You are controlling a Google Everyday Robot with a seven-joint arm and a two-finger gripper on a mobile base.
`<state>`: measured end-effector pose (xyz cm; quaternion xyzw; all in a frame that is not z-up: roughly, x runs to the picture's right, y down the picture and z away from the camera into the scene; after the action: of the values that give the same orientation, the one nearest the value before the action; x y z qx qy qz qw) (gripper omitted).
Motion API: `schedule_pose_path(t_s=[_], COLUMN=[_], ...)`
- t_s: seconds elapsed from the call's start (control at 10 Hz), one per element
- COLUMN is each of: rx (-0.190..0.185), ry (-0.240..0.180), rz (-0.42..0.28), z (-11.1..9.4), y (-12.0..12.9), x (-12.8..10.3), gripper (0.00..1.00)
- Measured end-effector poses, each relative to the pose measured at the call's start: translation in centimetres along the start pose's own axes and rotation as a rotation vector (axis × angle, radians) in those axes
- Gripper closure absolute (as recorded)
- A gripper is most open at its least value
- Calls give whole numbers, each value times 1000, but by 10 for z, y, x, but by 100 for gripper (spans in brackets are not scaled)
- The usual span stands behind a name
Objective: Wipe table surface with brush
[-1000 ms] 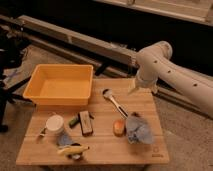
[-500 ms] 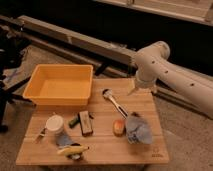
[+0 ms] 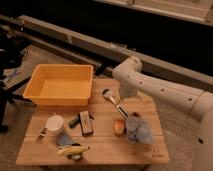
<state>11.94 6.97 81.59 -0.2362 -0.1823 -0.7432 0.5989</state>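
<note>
We find the gripper (image 3: 120, 98) spread wide and empty, just above the brush (image 3: 114, 102), which lies near the middle of the table surface (image 3: 102, 144). Risk: a skewed descent may knock the slim handle towards the orange lump (image 3: 118, 127).

End effector (image 3: 129, 101) beside the brush (image 3: 114, 102), over the table surface (image 3: 105, 146)

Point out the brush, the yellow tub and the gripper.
brush (image 3: 107, 94), camera view, on its round pale head.
yellow tub (image 3: 60, 101), camera view, on its near wall.
gripper (image 3: 122, 98), camera view, between the jaws, at the arm's lower end just above the brush handle.
</note>
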Motion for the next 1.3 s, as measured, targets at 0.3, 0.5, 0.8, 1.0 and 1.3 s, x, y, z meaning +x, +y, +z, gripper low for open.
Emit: schedule_pose_path(t_s=[0.3,0.5,0.8,1.0,1.3], rx=[-16,3,64,61,62], ry=[-30,-45,-82,-88,-90], rz=[-15,-19,-57,-81,-81], z=[43,54,82,92,98], y=[-20,-23,-41,-49,-49], x=[16,25,28,27,29], gripper=[20,20,20,26,51])
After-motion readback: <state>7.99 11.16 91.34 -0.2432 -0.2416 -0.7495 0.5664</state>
